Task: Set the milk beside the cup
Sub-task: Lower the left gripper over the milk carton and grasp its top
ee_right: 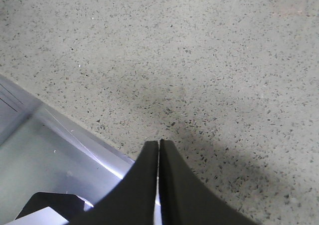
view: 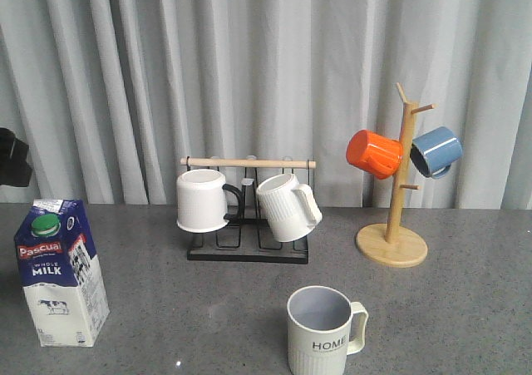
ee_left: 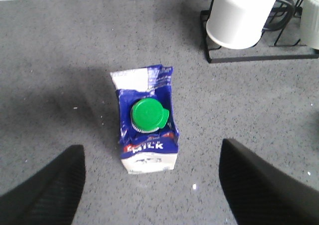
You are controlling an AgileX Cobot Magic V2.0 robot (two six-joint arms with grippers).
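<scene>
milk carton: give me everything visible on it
The tall dark-blue and white milk carton stands upright on the grey speckled table, front left, well apart from the cream ribbed "HOME" mug. It looks like coated cardboard, with a round green cap on the sloped, slightly crumpled top, a red "Pascual" label, "WHOLE MILK" text and a small cow picture. Only the table touches it; the left gripper's open fingers hover above, either side of it.

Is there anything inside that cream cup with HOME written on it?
The cup shows only its bare greyish inside as far down as the camera sees; the near wall hides the very bottom.
</scene>
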